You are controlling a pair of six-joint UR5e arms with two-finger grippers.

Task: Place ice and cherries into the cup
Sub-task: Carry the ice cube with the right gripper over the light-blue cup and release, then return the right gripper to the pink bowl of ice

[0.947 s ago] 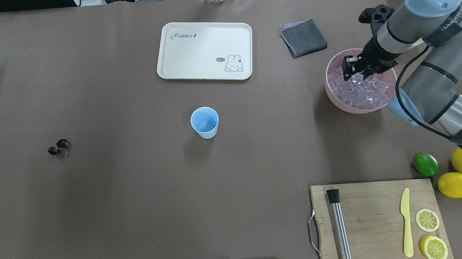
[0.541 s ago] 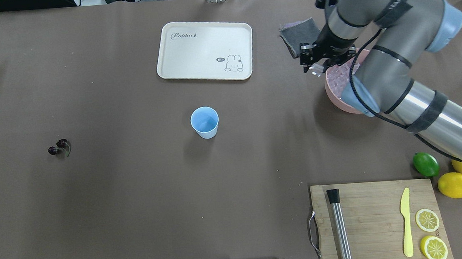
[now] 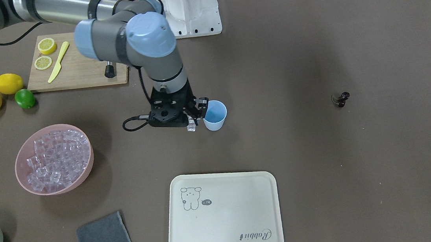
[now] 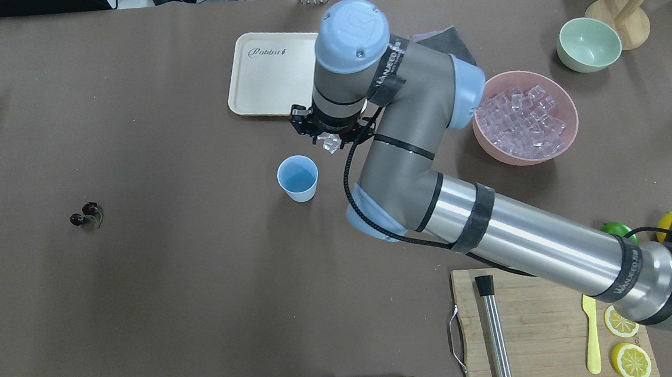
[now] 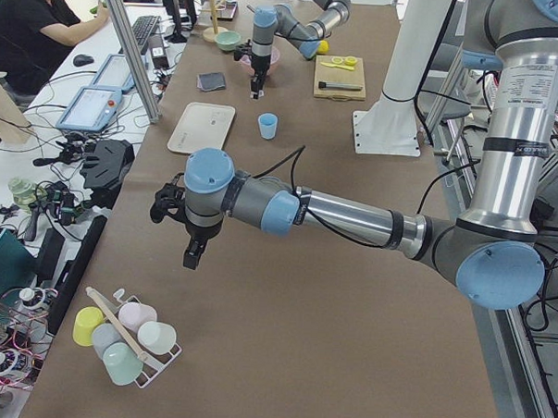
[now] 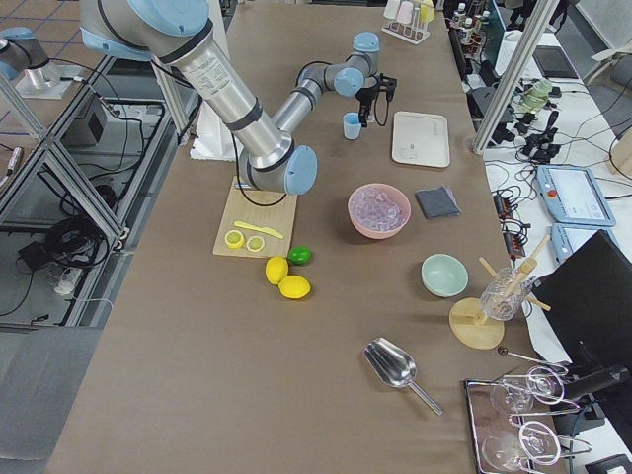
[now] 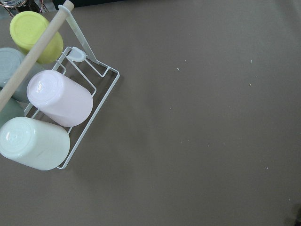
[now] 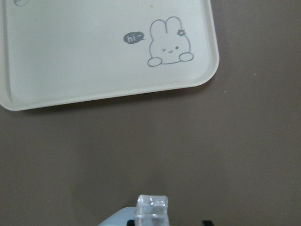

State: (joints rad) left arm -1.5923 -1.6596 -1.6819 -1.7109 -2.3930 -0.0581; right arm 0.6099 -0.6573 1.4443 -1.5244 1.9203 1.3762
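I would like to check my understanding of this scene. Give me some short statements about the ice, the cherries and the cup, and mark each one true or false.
1. The right hand holds one ice cube close beside the cup. True.
2. The cherries are already inside the cup. False: they lie on the bare table, far from the cup.
3. The pink bowl is empty. False: it is full of ice.
4. The cup stands upright on the table with its opening facing up. True.
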